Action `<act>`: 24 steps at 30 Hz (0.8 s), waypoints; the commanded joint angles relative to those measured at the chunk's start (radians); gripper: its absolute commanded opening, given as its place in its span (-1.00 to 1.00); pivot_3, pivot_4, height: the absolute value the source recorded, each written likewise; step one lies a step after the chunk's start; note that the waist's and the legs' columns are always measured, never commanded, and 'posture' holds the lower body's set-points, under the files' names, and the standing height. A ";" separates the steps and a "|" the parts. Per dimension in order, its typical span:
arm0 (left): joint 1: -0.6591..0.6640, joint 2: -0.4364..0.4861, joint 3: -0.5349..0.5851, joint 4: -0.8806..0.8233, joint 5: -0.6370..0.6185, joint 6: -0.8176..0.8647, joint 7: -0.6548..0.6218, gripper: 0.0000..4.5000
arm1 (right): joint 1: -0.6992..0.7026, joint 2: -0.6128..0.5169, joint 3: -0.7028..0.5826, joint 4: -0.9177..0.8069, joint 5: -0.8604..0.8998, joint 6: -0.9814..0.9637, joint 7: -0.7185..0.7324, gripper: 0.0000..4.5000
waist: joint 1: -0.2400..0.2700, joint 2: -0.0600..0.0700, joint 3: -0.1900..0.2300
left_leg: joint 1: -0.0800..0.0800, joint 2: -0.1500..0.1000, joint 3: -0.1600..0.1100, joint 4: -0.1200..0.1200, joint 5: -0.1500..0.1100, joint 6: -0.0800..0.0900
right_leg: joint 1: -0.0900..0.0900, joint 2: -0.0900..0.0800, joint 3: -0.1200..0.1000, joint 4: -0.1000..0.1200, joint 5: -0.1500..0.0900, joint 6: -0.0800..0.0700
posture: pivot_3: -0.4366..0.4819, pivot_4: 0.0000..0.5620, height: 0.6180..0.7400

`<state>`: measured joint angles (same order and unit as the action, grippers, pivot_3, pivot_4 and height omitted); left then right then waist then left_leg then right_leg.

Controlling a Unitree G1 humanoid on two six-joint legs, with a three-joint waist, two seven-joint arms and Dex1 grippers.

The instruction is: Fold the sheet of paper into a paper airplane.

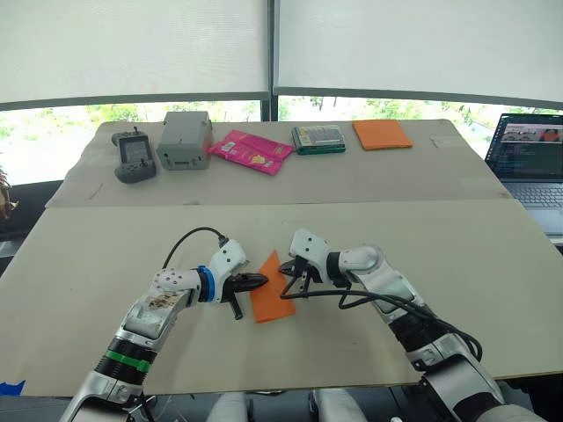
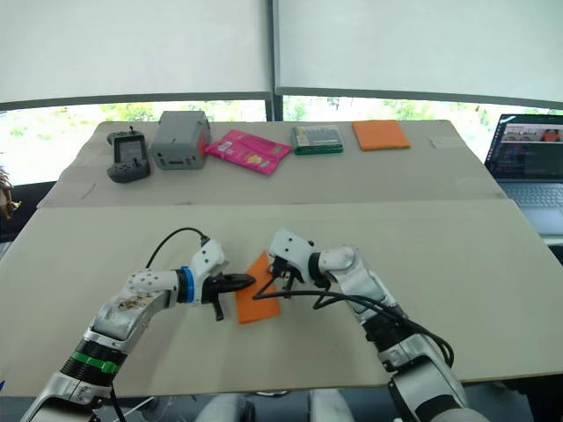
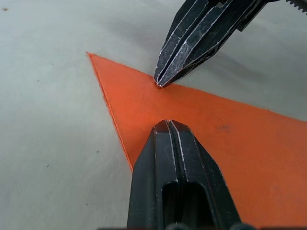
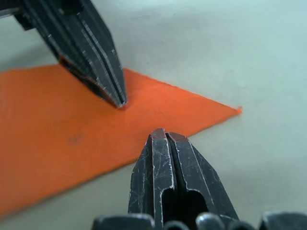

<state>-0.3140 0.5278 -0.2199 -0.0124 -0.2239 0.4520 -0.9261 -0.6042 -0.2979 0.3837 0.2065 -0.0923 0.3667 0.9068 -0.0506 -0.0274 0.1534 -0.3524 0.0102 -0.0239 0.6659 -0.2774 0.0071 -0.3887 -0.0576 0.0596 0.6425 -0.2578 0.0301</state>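
Observation:
The orange sheet of paper lies flat on the near table, folded to a sharp point at its far end. My left gripper comes in from the left, shut, its tip resting on the paper near the left slanted edge. From the right, my right gripper is also shut, and its tip presses on the paper close to the right slanted edge. The two tips stand a short gap apart, facing each other. Nothing is held between either pair of fingers.
On the far table stand a black controller, a grey box, pink packets, a green-edged box and a thicker orange pad. A laptop sits at the right edge. A seam divides the two tables.

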 commanded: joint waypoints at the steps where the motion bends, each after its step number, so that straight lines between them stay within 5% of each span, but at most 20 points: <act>1: 0.042 0.019 -0.048 0.005 0.038 0.024 -0.004 -1.00 | -0.041 0.007 0.000 0.195 -0.036 -0.127 -0.067 -0.98 | 0.000 0.000 0.000 | 0.000 0.000 0.000 0.000 0.000 0.000 | 0.000 0.000 0.000 0.000 0.000 -0.001 | -0.05 -0.47 1.00; 24: 0.052 0.044 -0.035 0.018 0.045 0.021 0.005 -1.00 | -0.184 0.117 -0.144 0.541 0.089 -0.563 -0.004 -0.98 | 0.002 0.002 0.001 | -0.003 -0.001 0.000 -0.005 0.000 0.000 | -0.004 -0.003 0.000 -0.002 0.000 -0.001 | -0.05 -0.47 1.00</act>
<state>-0.2945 0.5553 -0.2297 -0.0509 -0.2162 0.4394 -0.9331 -0.7684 -0.1895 0.2529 0.7550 -0.0253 -0.1580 0.8734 -0.0489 -0.0255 0.1548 -0.3550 0.0092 -0.0235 0.6607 -0.2774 0.0070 -0.3923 -0.0605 0.0598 0.6404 -0.2575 0.0293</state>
